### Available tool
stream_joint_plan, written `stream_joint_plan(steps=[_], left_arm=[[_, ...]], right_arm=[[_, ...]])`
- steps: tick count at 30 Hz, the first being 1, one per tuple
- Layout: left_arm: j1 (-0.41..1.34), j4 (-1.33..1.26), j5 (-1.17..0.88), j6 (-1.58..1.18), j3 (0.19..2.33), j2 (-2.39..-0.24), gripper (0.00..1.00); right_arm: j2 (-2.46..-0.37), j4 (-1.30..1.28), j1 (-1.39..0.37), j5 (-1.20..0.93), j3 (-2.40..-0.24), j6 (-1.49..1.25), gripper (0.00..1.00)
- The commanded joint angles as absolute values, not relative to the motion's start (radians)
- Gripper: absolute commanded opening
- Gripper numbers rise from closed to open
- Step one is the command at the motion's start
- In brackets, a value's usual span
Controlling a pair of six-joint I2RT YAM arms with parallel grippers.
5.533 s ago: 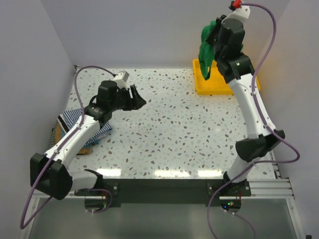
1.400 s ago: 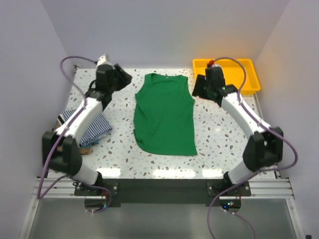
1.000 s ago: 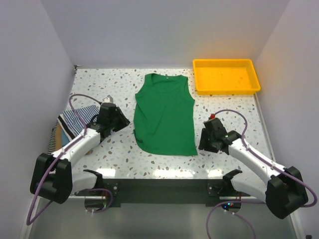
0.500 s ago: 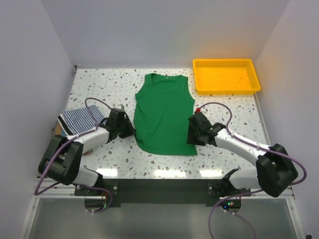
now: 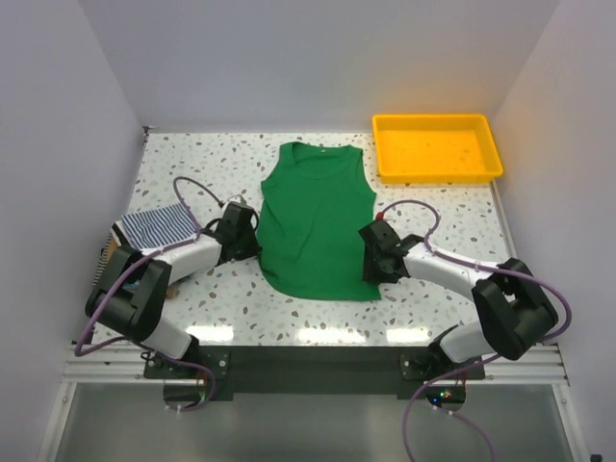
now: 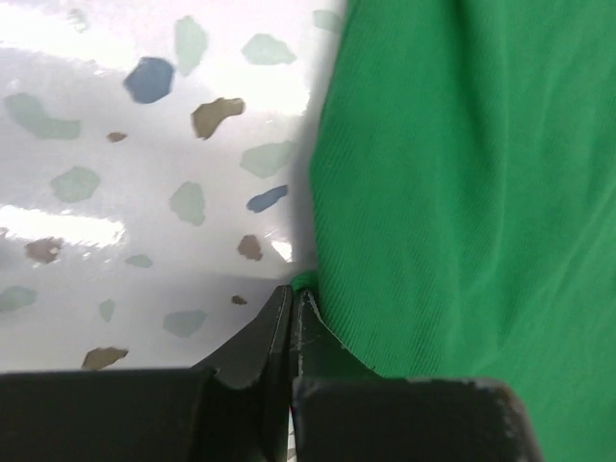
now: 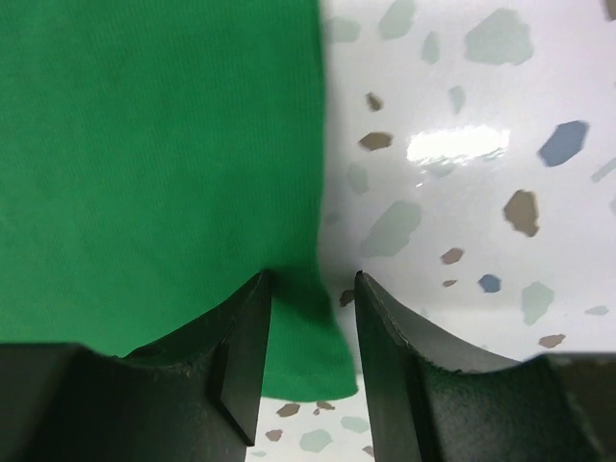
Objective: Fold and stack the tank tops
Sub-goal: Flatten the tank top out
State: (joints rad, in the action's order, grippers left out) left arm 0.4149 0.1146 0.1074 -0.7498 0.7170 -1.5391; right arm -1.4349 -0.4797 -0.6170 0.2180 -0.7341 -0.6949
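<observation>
**A:** From above, where do things stand?

**B:** The green tank top (image 5: 318, 219) lies flat in the middle of the table (image 5: 433, 221), neckline at the far end. The left gripper (image 5: 252, 241) is at its left side edge and the right gripper (image 5: 375, 262) at its right side edge, both towards the bottom hem. A striped tank top (image 5: 154, 226) sits at the left, and the yellow tray (image 5: 438, 149) is at the far right. The jaws are too small to read here.

**A:** And the left wrist?

**B:** The jaws are pressed together at the cloth's edge, and a sliver of green seems to be pinched at the tips. I'd want more cloth in that bite before lifting.

**A:** The right wrist?

**B:** The jaws stand apart, straddling the side edge and gripping nothing. They should close on the edge level with the left, so both sides rise evenly. The neckline and most of the top are cut off in both wrist views.
</observation>
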Motion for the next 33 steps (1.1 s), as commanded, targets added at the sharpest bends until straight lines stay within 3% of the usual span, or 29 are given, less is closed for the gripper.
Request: stream_joint_plan(steps=[1,7,11,14,16,19,23,27,33], left_arm=[[0.423,0.251,0.227,-0.808,0.729,-1.462,0.0],[0.442,0.498,0.23,-0.968,0.672,-1.185,0.0],[0.465,0.543,0.098,-1.035,0.583,-1.042,0.03],[0.48,0.571,0.054,-1.063,0.528,-0.956,0.14],[0.483,0.595,0.049,-1.066,0.511,-0.898,0.31],[0.483,0.589,0.049,-1.025,0.514,-0.858,0.42],[0.483,0.577,0.098,-0.982,0.529,-0.925,0.43],[0.483,0.545,0.164,-0.908,0.572,-1.043,0.37],[0.474,0.517,0.242,-0.806,0.63,-1.147,0.4]], right_arm=[[-1.445,-0.463,-0.563,0.241,-0.764,-0.664,0.43],[-1.437,-0.457,-0.44,0.21,-0.758,-0.614,0.43],[-1.445,-0.46,-0.433,0.198,-0.773,-0.6,0.43],[-1.434,-0.463,-0.433,0.196,-0.77,-0.597,0.43],[-1.427,-0.474,-0.43,0.206,-0.764,-0.594,0.44],[-1.411,-0.488,-0.423,0.216,-0.761,-0.589,0.47],[-1.402,-0.495,-0.42,0.215,-0.764,-0.592,0.49],[-1.401,-0.506,-0.42,0.201,-0.761,-0.594,0.49],[-1.353,-0.54,-0.42,0.206,-0.729,-0.591,0.49]])
